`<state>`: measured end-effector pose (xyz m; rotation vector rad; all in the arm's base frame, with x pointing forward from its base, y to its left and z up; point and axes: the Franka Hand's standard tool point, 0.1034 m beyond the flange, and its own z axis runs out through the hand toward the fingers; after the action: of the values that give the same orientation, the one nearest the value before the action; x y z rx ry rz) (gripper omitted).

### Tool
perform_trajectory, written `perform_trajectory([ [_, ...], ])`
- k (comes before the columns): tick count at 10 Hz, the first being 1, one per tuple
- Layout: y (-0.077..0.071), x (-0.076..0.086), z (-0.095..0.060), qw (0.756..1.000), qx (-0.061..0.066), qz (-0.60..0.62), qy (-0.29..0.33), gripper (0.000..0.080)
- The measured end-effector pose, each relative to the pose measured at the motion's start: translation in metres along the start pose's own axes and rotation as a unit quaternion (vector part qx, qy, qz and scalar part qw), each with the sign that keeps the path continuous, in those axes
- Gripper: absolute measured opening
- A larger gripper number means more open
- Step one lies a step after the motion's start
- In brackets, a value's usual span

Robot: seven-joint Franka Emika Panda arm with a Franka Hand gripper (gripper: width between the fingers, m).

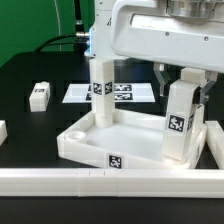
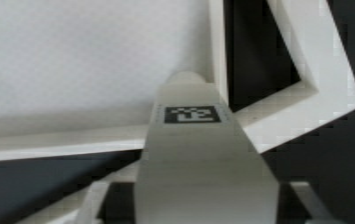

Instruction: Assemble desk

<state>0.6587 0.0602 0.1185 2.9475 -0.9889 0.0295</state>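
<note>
The gripper point(image 1: 181, 80) was clamped on an upright leg point(image 1: 177, 122) at the tabletop's point(image 1: 95, 142) near corner, on the exterior view's right. If the leg tilted, it could bind there or drag the tabletop.

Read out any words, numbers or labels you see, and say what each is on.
No words, numbers or brands are readable.
Only black-and-white tag patterns, not text: on the tabletop, the far upright leg, the near upright leg, the loose leg and the marker board.
</note>
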Motion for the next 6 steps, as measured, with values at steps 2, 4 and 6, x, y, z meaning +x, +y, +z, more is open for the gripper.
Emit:
perform_trajectory([
  [2,-0.0006,0.0011,0.0012,0.996,0.010,0.087,0.000,0.0290],
  [4,0.0024,0.0052,0.0018,0.987,0.019,0.161,-0.003,0.0290],
  [6,0.0023,0.0048,0.0022,0.980,0.018,0.197,-0.004,0.0366],
])
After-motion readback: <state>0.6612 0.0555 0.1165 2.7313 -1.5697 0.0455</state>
